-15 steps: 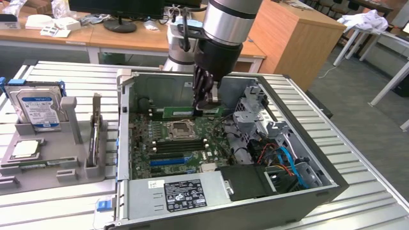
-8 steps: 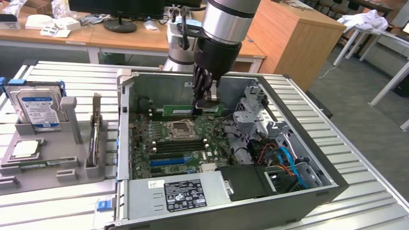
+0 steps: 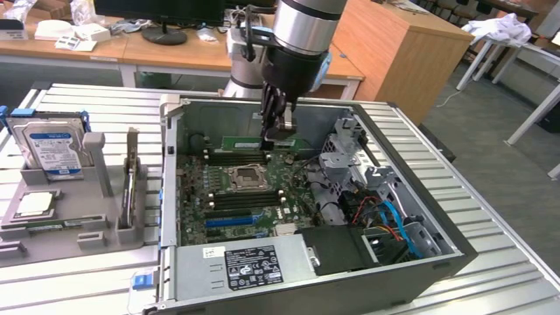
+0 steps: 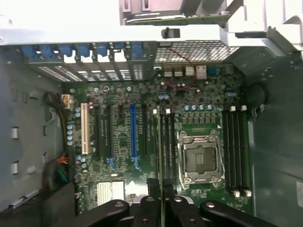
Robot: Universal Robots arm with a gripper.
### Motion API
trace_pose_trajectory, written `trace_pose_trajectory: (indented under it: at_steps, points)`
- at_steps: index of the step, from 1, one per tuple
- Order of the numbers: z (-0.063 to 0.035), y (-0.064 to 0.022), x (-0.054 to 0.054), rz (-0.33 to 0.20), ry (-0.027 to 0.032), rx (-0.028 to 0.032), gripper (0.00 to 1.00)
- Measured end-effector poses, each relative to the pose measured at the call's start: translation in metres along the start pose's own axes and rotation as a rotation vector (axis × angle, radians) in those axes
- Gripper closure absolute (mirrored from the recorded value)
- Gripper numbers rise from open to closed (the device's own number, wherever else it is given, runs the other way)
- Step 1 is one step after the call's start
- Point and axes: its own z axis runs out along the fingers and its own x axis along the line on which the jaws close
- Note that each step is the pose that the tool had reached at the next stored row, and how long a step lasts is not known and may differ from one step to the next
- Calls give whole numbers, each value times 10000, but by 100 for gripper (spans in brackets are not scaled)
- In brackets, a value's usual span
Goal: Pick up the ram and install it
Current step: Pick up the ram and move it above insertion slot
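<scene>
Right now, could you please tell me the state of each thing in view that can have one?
computer case: open, side panel off.
gripper: shut on the ram.
ram: held on edge inside the case, above the motherboard.
processor socket: empty.
hard drive: standing upright in the grey holder.
processor chip: lying flat in the holder.

Case (image 3: 170,164) open on top; drive cage (image 3: 350,157) crowds the motherboard (image 3: 219,197)

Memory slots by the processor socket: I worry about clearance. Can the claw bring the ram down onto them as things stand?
Probably yes. The claw holds the ram just above the slots inside the open case, and no cable or part lies between them.
</scene>
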Motion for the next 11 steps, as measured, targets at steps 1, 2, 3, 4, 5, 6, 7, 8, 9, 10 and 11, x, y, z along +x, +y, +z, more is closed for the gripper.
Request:
trace_pose_trajectory:
  at_steps: [1, 2, 3, 4, 5, 6, 7, 8, 9, 10, 11]
  points:
    - [6, 1, -26, 5, -2, 1, 86]
    - [11, 1, -53, 11, -1, 1, 86]
    - [16, 2, -81, 15, -1, 0, 86]
    - [22, 3, -111, 20, -1, 1, 86]
    - [28, 4, -138, 25, -2, 1, 86]
    - [32, 5, -164, 30, -2, 1, 86]
    - [37, 6, -190, 34, -1, 1, 86]
    - [40, 7, -213, 37, 0, 0, 86]
    - [42, 7, -220, 36, 0, 2, 86]
    - [42, 7, -220, 37, -1, 1, 86]
    - [42, 7, -220, 36, 0, 2, 86]
